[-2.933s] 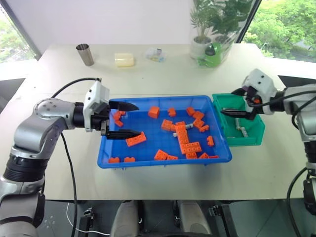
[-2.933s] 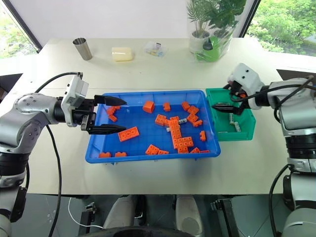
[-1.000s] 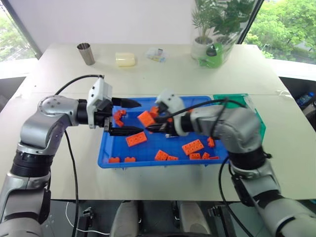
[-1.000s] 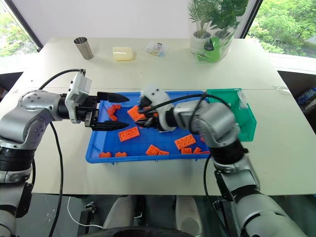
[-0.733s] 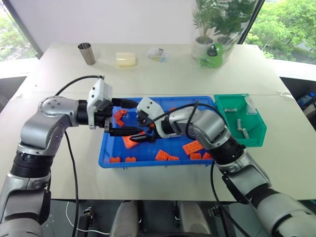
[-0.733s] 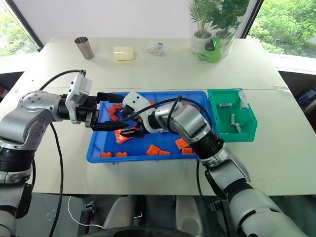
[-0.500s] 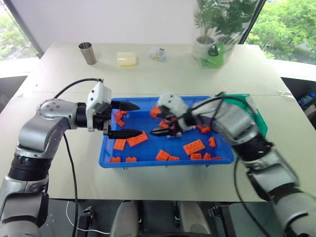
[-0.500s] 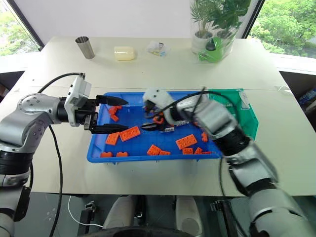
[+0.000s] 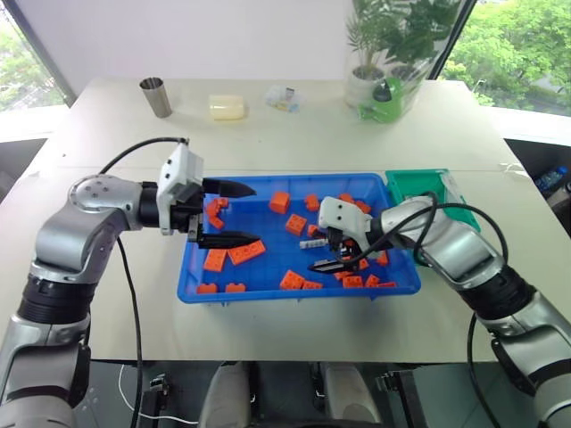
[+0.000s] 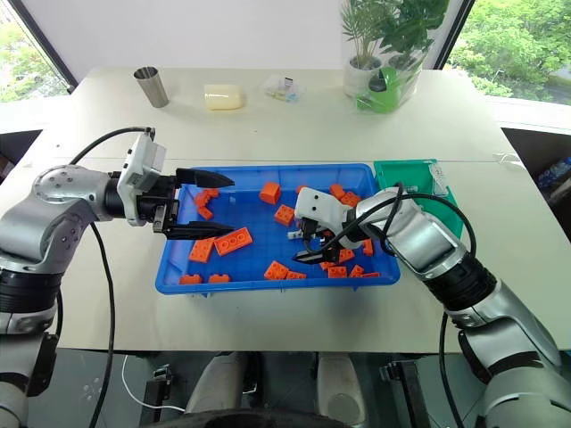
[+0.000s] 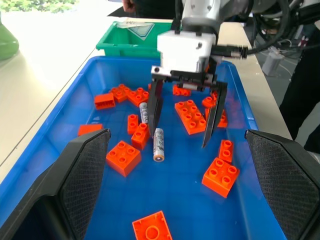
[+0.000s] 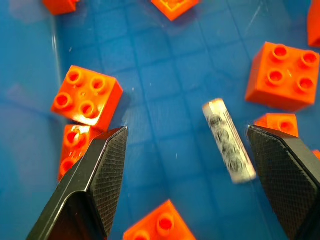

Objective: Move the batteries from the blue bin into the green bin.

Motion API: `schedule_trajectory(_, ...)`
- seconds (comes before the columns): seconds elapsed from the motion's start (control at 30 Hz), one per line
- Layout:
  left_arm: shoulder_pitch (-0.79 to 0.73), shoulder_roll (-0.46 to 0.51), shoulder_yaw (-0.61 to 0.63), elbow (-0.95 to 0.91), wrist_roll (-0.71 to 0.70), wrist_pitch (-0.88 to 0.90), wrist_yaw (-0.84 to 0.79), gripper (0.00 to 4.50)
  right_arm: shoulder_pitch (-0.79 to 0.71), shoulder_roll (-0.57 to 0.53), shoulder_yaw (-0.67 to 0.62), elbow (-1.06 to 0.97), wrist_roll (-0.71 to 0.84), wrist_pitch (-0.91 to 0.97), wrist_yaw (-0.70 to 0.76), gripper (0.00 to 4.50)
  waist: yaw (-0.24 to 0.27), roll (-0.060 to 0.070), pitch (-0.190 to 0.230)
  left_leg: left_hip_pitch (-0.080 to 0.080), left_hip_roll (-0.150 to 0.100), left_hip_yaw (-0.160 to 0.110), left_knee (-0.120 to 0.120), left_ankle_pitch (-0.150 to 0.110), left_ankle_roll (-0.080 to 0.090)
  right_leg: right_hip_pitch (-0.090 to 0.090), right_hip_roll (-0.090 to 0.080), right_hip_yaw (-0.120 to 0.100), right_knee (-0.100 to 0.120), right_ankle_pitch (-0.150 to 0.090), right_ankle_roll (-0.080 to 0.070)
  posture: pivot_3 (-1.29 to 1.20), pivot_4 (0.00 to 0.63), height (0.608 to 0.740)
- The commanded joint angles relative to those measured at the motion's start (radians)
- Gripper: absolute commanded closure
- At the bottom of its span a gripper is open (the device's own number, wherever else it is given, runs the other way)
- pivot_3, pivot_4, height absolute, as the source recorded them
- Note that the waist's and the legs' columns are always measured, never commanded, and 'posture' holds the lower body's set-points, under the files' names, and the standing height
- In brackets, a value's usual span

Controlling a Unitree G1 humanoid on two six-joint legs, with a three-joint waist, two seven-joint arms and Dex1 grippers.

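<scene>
- The desk (image 9: 528,254) carries everything, and the work sits toward its near edge, within reach of both arms.
- The blue bin (image 9: 294,293) lies long-side on to the near edge, about midway along it. It is broad, shallow and bright blue with a rolled rim, and orange bricks (image 9: 239,254) are strewn over its floor.
- The green bin (image 10: 406,168) stands touching the blue bin's right end, so a carry across is short. It is smaller, deeper and green. The right arm hides most of its inside, so I cannot tell what it holds.
- The left pincer (image 9: 225,215) is wide and holds nothing. It hangs level over the blue bin's left end, pointing along the tray, apparently parked out of the way.
- The right pincer (image 11: 184,114) is also wide and empty. It tilts down over the right half of the blue bin with its tips low among the bricks, likely set to close on a battery.
- The batteries are small silvery-white cylinders with dark print on the wrap. One (image 12: 228,140) lies flat on the blue floor between the right pincer's fingers, nearer one of them and clear of the bricks. A second (image 11: 144,111) lies just beyond it, partly behind a finger.
</scene>
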Motion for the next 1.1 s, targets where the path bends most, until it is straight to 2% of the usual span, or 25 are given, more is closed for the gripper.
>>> schedule_trajectory(0.03,-0.017,0.003,0.005,-0.012,0.000,-0.012,-0.006,0.00,0.002,0.017,0.017,0.051,-0.054,-0.060,0.004,0.62,0.000,0.000,0.000,0.000,0.000,0.000,0.000,0.000,0.000,0.000,0.000,0.000,0.000,0.000,0.000,0.00,0.150,0.736)
schedule_trajectory(0.17,-0.018,0.001,0.006,-0.011,0.002,-0.012,-0.005,0.00,-0.001,0.042,0.042,0.144,-0.114,-0.123,0.014,0.62,0.000,0.000,0.000,0.000,0.000,0.000,0.000,0.000,0.000,0.000,0.000,0.000,0.000,0.000,0.000,0.00,0.150,0.736)
schedule_trajectory(0.3,-0.015,0.000,0.009,-0.012,0.001,-0.012,-0.001,0.00,0.006,0.046,0.043,0.171,-0.135,-0.155,0.042,2.46,-0.001,0.000,0.000,0.001,0.000,0.000,0.000,0.000,0.000,0.001,0.000,0.000,0.000,0.000,0.000,0.00,0.150,0.736)
schedule_trajectory(0.43,-0.001,0.003,0.013,-0.015,0.001,-0.016,-0.002,0.00,0.017,0.035,0.002,0.109,-0.114,-0.116,0.062,4.41,0.000,-0.001,0.000,0.002,0.000,0.000,0.000,0.000,0.000,0.002,0.000,0.000,0.000,0.000,0.000,0.00,0.150,0.736)
schedule_trajectory(0.63,0.027,0.007,0.014,-0.019,0.005,-0.029,-0.007,0.00,0.000,-0.024,-0.233,-0.043,0.019,0.096,0.038,4.47,0.002,0.000,0.000,0.000,0.000,0.000,0.000,0.000,0.000,0.001,-0.001,0.000,0.000,0.000,0.000,0.00,0.150,0.736)
schedule_trajectory(0.73,0.038,0.007,0.017,-0.019,0.005,-0.037,-0.007,0.00,-0.028,-0.114,-0.398,-0.015,0.051,0.164,0.012,4.47,0.004,0.000,0.000,0.000,0.000,0.000,0.000,0.000,0.000,0.001,-0.001,0.000,0.000,0.000,0.000,0.00,0.150,0.736)
schedule_trajectory(0.9,0.035,-0.005,0.012,-0.007,0.006,-0.046,-0.001,0.00,0.041,-0.309,-0.568,0.112,0.041,0.138,0.002,4.47,0.010,-0.001,0.000,0.000,0.000,0.001,0.000,0.000,0.000,0.001,-0.002,0.000,-0.002,-0.001,-0.001,0.00,0.150,0.736)
schedule_trajectory(1.03,0.023,-0.014,0.004,0.008,0.010,-0.053,-0.006,0.00,0.136,-0.377,-0.629,0.156,0.041,0.113,-0.009,4.47,0.001,-0.001,0.000,0.000,0.000,0.002,-0.001,0.000,0.000,0.001,-0.002,0.000,-0.003,-0.001,-0.001,0.00,0.150,0.736)
schedule_trajectory(1.1,0.011,-0.021,-0.001,0.018,0.014,-0.056,-0.007,0.00,0.177,-0.372,-0.641,0.142,0.052,0.115,-0.019,3.43,-0.005,0.000,0.000,0.001,0.000,0.002,-0.001,0.000,0.000,0.001,-0.002,0.000,-0.003,0.000,-0.001,0.00,0.150,0.736)
